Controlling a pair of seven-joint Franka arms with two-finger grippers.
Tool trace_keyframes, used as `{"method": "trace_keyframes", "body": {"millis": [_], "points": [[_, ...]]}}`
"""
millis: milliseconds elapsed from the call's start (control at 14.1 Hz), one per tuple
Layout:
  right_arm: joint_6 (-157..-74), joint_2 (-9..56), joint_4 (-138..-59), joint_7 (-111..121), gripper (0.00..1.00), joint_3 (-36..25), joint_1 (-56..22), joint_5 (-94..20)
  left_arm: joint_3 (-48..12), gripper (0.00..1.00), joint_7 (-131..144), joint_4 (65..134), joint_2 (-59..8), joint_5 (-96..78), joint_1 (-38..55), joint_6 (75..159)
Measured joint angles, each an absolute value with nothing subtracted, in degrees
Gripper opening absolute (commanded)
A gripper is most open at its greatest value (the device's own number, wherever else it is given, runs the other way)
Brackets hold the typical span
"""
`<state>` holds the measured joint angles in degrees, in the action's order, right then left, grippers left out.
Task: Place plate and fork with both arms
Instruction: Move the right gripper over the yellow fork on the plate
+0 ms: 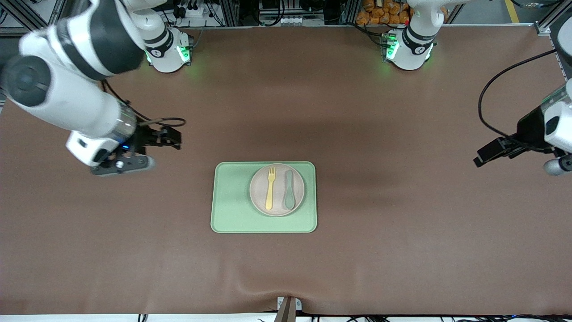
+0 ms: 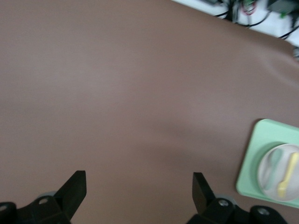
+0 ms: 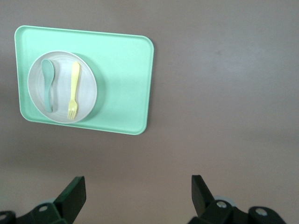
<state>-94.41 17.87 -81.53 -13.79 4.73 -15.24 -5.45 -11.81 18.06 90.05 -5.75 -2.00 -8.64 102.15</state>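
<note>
Presently: plate [image 1: 277, 189] on green tray [image 1: 232, 197], bearing fork [image 1: 270, 188] and spoon [image 1: 289, 189]. Left gripper [image 1: 485, 157] and right gripper [image 1: 167, 136] over bare table [image 1: 402, 223], both wide open, empty.

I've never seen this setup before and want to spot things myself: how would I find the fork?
Find the green tray in the middle of the brown table. A round beige plate sits on the part of it toward the left arm's end. Two utensils lie on the plate side by side: the fork is the pale yellow one with tines, while its neighbour is a grey-green spoon.
</note>
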Motion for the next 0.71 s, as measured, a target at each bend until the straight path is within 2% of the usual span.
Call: {"method": "trace_keyframes", "body": {"millis": [711], "points": [[-112.11, 37.29, -75.8, -24.2, 1.0, 4.6, -25.74, -5.38, -12.78, 1.0, 15.75, 90.17, -2.35, 1.27, -8.47, 95.08]]}}
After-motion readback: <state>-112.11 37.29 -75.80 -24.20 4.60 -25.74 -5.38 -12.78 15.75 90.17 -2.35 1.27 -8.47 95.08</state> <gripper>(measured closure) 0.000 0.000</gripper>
